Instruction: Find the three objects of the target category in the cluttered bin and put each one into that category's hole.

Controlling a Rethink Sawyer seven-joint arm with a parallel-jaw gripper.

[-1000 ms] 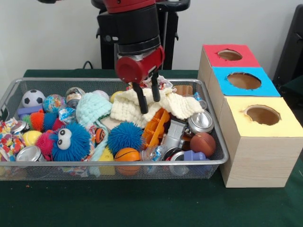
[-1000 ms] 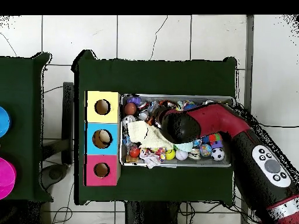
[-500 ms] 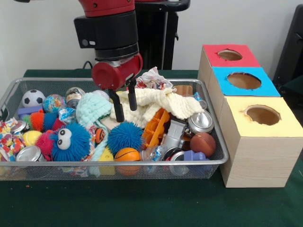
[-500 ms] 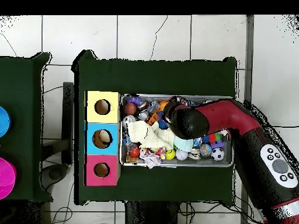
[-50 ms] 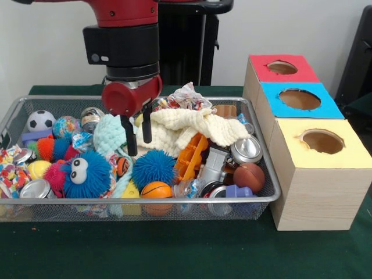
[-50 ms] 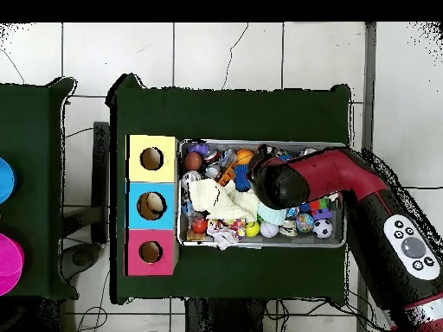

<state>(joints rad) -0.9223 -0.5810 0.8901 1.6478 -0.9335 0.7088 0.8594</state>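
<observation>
Across the green bench (image 5: 186,256), the wire bin (image 5: 263,168) sits crammed with toys, and the tool (image 5: 138,135) hangs over its middle with its two black fingers (image 5: 130,142) apart and nothing between them. One finger dips beside the mint knitted hat (image 5: 114,132); the other stands in front of the cream knitted cloth (image 5: 192,129). Just below the fingertips lies a blue spiky ball (image 5: 153,167), with a small basketball (image 5: 157,190) in front of it and a brown ball (image 5: 249,176) toward the bin's right end. A soccer ball (image 5: 40,120) rests at the far left corner. Beside the bin stands the wooden box (image 5: 317,192), its three holes topped red (image 5: 282,67), blue (image 5: 299,99) and yellow (image 5: 322,141).

From overhead, the red arm (image 6: 346,181) reaches in from the right and covers the bin's (image 6: 260,245) centre, hiding the fingers. The cream cloth (image 6: 227,204) spreads between the arm's end and the box (image 6: 151,205), which touches the bin's left end. The soccer ball (image 6: 322,228) lies near the bin's lower right corner.
</observation>
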